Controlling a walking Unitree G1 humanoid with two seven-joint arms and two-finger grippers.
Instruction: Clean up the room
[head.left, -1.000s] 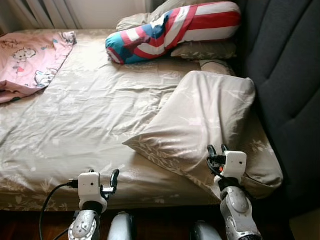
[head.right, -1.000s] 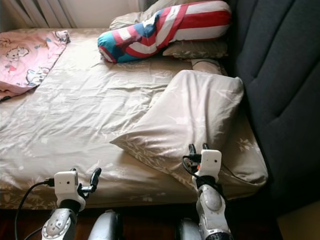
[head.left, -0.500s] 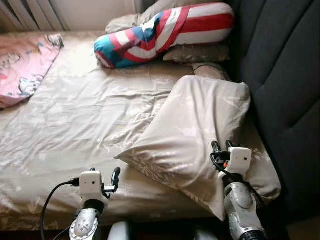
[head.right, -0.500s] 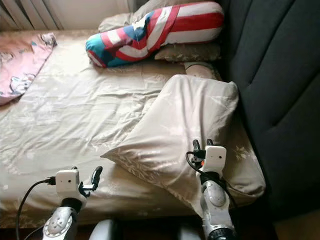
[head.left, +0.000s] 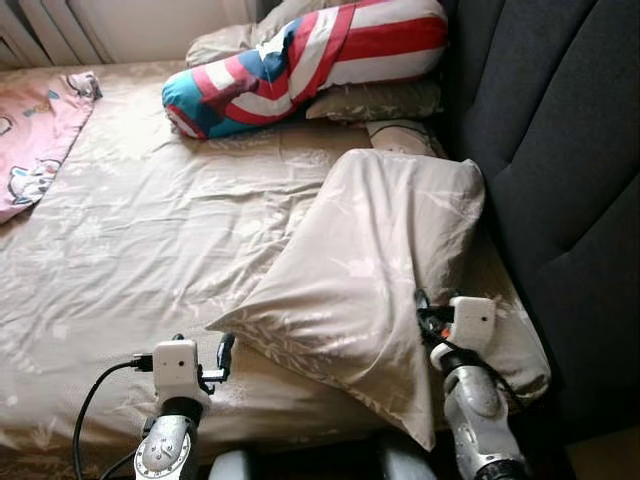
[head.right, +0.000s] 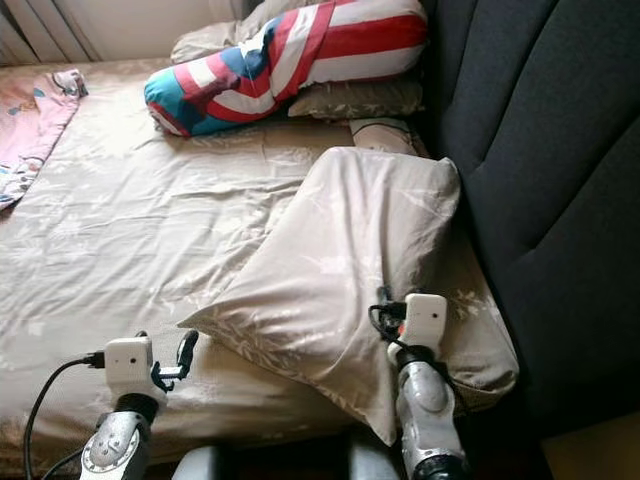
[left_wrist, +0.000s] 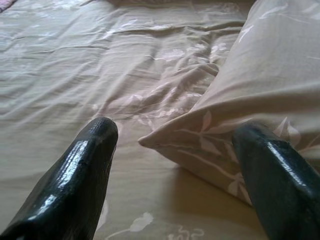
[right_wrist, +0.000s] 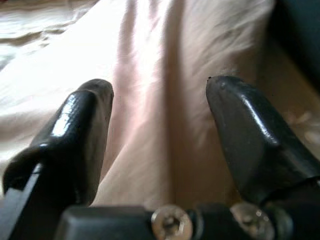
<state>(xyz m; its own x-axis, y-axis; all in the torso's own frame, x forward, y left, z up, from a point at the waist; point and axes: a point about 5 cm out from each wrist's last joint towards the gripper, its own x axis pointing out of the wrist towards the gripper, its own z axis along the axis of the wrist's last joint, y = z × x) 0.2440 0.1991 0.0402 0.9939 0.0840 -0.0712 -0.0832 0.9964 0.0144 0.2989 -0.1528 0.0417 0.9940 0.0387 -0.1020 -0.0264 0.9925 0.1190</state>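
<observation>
A beige leaf-print pillow (head.left: 370, 260) lies slantwise on the right side of the bed (head.left: 130, 250), its far end against the dark headboard (head.left: 560, 130). Its near corner hangs over the bed's front edge. My right gripper (head.left: 425, 308) is pressed into the pillow's right flank. In the right wrist view the right gripper (right_wrist: 160, 125) is open, with pillow cloth bulging between its fingers. My left gripper (head.left: 224, 354) hovers low over the sheet just left of the pillow's left corner (left_wrist: 142, 141). In the left wrist view the left gripper (left_wrist: 175, 165) is open and holds nothing.
A red, white and blue striped bolster (head.left: 300, 60) lies across the head of the bed on flat beige pillows (head.left: 375, 100). A pink cartoon blanket (head.left: 35, 140) sits at the far left. A black cable (head.left: 95, 400) trails from my left wrist.
The camera has swung right and closer, so the scene slid left. My right gripper has pushed deeper into the pillow, whose cloth lies between its fingertips. The left gripper kept its height.
</observation>
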